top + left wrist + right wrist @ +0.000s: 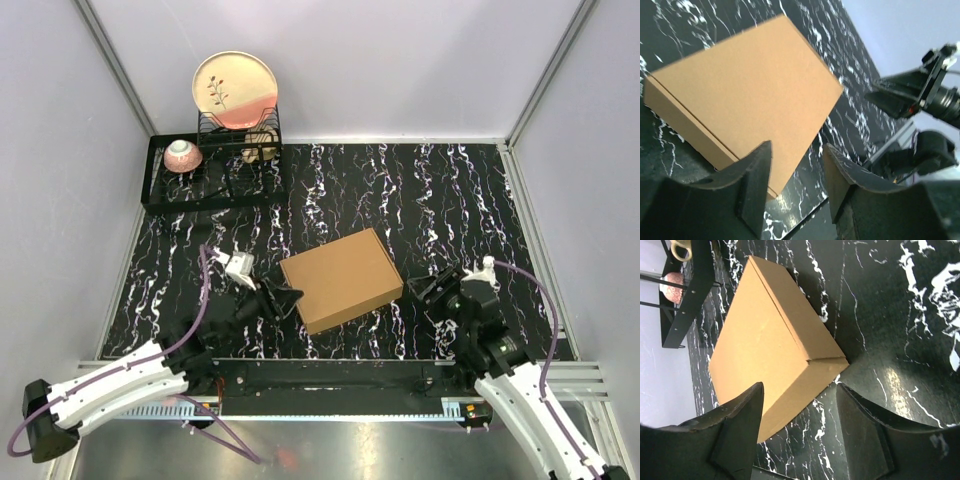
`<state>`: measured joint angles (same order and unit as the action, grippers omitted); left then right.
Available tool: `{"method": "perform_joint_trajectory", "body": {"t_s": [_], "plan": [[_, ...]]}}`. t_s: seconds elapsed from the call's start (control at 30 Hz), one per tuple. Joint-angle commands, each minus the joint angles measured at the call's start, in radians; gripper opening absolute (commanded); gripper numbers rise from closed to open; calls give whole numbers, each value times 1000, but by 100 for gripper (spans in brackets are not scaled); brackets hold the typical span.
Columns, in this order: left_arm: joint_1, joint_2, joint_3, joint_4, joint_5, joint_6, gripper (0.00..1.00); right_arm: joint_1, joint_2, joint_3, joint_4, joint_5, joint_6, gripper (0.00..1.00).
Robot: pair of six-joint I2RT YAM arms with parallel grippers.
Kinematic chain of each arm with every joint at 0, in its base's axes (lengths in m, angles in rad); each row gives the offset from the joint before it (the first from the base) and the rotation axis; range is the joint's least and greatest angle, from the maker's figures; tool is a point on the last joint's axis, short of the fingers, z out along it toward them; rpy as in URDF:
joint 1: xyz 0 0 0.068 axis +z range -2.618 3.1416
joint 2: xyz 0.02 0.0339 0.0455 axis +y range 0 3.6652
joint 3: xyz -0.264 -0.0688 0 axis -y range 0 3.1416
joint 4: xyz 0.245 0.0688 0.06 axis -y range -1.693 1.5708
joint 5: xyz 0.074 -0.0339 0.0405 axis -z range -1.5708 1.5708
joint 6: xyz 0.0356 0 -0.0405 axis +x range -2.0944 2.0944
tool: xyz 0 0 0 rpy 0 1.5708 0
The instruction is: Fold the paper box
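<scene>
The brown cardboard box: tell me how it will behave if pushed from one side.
The closed, flat brown cardboard box will probably slide, not tip: it lies low and broad on the glossy black marbled tabletop. Being thin card, it is likely light, so an off-centre push may spin it. Its lid seam may flex under a hard squeeze.

Overhead view, wrist views sharing paper box (340, 278)
</scene>
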<state>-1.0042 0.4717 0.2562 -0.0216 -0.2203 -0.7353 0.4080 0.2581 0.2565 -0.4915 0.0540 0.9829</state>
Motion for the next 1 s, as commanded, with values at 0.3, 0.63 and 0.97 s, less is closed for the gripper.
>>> {"method": "perform_joint_trajectory", "body": {"t_s": [0.3,0.63,0.97], "plan": [[-4,-15,-63,-122,-395,-472,74,5,619,174,543,20,-243,76],[-4,439,0,139,-271,-383,73,5,960,251,671,-5,-302,76],[142,755,141,336,-61,-237,60,5,1006,187,711,-33,-276,72]]}}
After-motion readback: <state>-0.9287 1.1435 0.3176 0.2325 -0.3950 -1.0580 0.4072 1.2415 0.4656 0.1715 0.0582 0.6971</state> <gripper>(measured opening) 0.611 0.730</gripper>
